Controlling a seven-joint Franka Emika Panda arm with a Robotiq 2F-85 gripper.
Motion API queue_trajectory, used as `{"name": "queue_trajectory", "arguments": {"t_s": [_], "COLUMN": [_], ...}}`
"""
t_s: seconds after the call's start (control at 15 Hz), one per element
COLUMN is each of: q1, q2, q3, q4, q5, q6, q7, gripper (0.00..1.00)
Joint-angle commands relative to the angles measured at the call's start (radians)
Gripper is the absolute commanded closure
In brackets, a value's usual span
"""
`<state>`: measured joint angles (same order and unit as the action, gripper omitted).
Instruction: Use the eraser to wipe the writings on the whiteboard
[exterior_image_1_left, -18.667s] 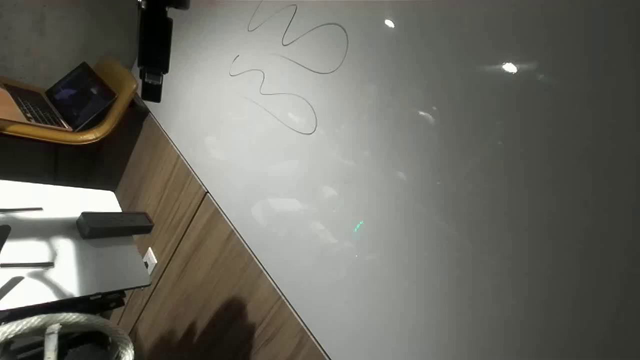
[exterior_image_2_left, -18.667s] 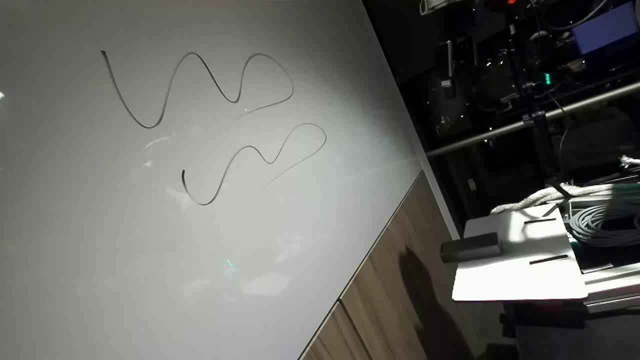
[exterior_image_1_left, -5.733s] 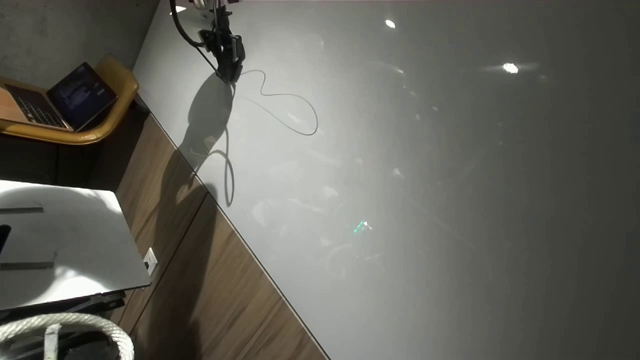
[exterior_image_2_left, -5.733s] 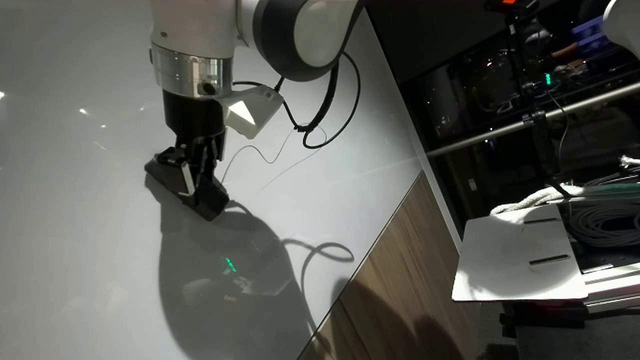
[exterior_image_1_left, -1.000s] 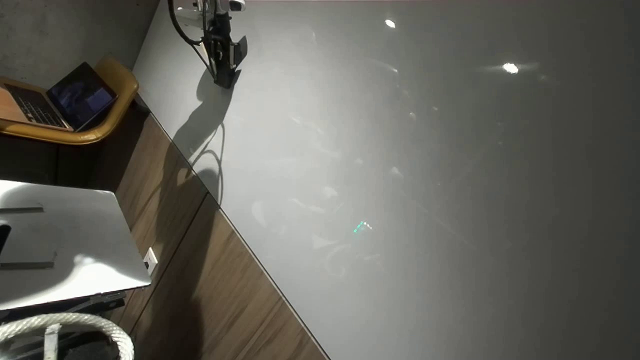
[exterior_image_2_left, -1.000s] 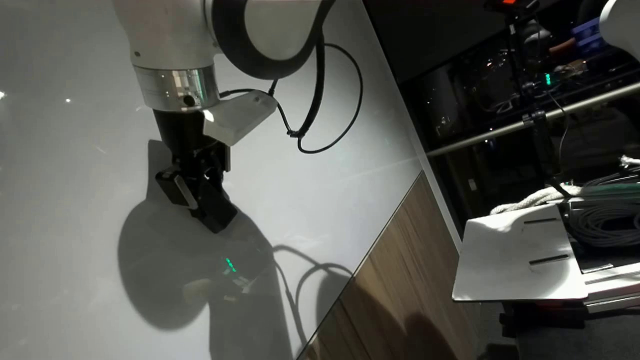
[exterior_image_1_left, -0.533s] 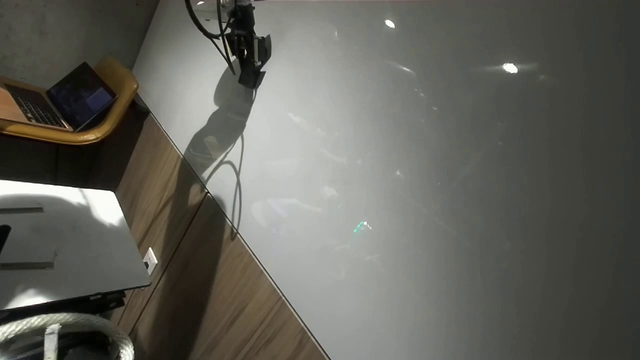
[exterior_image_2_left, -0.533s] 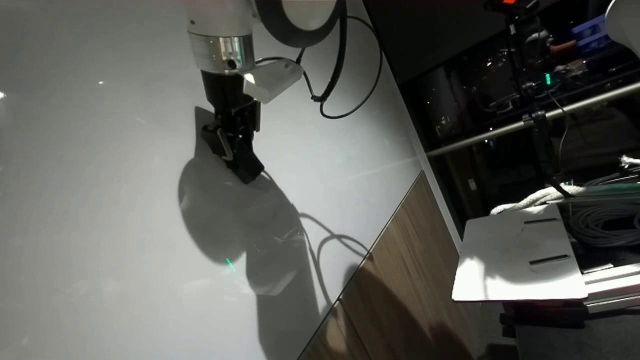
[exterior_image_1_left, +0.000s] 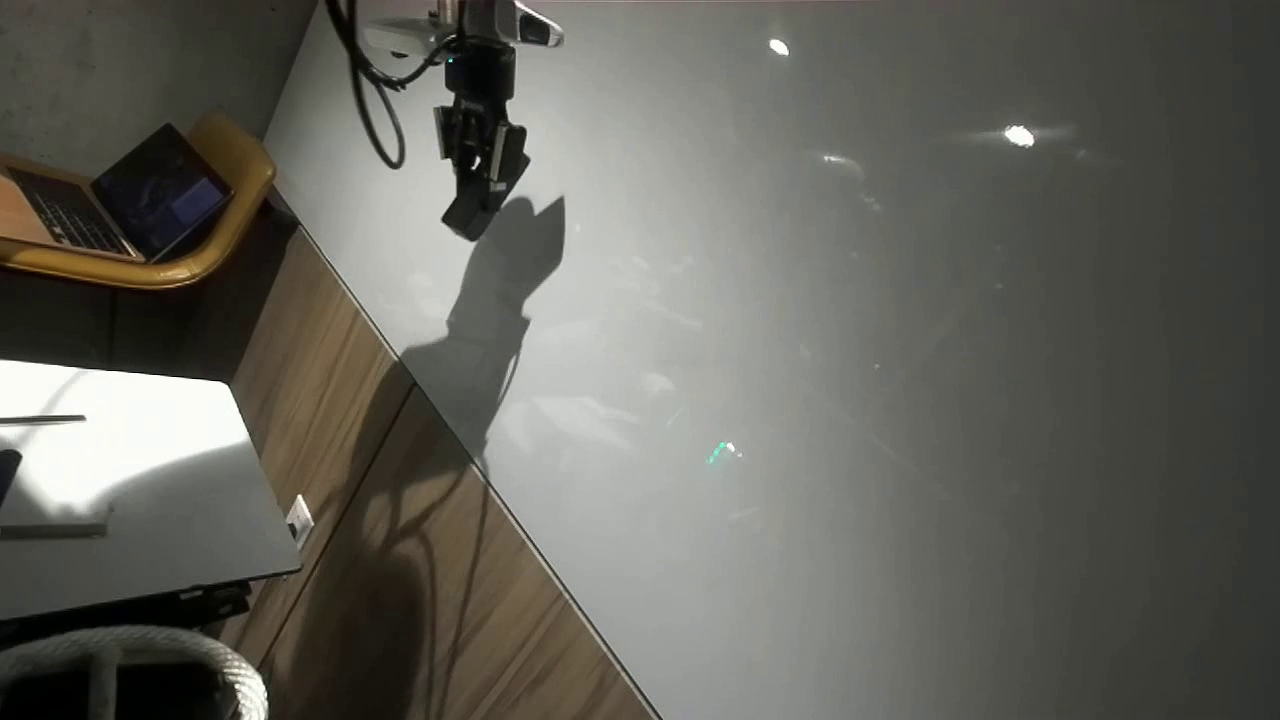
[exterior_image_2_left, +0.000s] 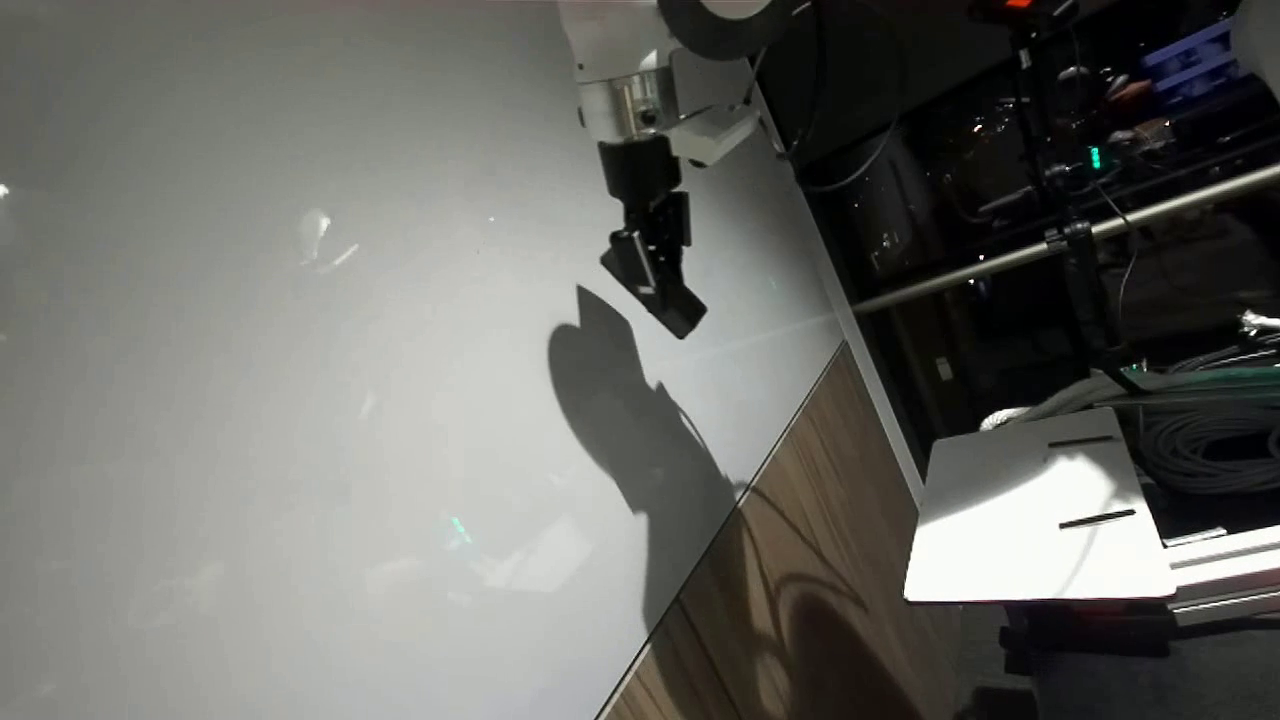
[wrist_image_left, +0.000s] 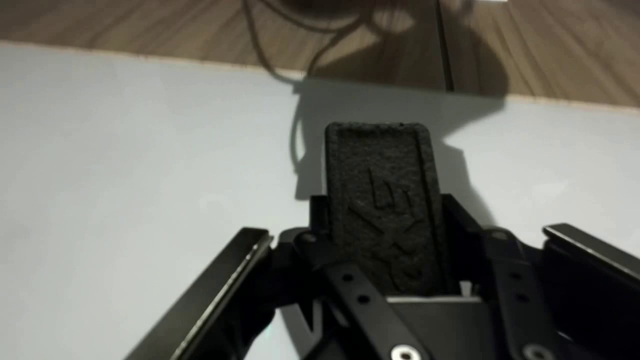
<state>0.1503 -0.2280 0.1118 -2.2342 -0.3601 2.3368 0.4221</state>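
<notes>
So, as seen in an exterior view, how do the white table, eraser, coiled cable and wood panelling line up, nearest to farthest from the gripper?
1. Eraser: held in the gripper.
2. Wood panelling: down and right, along the whiteboard's edge.
3. White table: further right.
4. Coiled cable: right of the table, by the picture's edge.

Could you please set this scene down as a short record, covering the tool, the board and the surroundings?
Surface: large, glossy, pale whiteboard
Writing: none visible on the parts of the whiteboard that show
Tool: black eraser, gripped in the jaws
Contact: apparently none; a gap shows between the eraser and the shadow in an exterior view
Bordering the whiteboard: wood panel
Nearby: open laptop on a yellow chair; small white table
</notes>
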Motion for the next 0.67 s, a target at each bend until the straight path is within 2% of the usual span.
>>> {"name": "queue_trajectory", "arguments": {"t_s": [0.0, 0.2, 0.33, 0.47, 0.6], "q1": [-0.042, -0.084, -0.106, -0.116, -0.106], "q2": [-0.182, -0.260, -0.250, -0.222, -0.168], "q3": [-0.022, -0.051, -0.074, -0.082, -0.075], "q4": [-0.227, -0.399, -0.478, -0.528, -0.516], "q5": [0.135, 0.184, 0.207, 0.226, 0.259], "q6": [-0.086, -0.113, -0.086, -0.056, -0.044], "q7": [-0.102, -0.148, -0.188, -0.217, -0.237], "gripper": [0.70, 0.70, 0.70, 0.70, 0.70]}}
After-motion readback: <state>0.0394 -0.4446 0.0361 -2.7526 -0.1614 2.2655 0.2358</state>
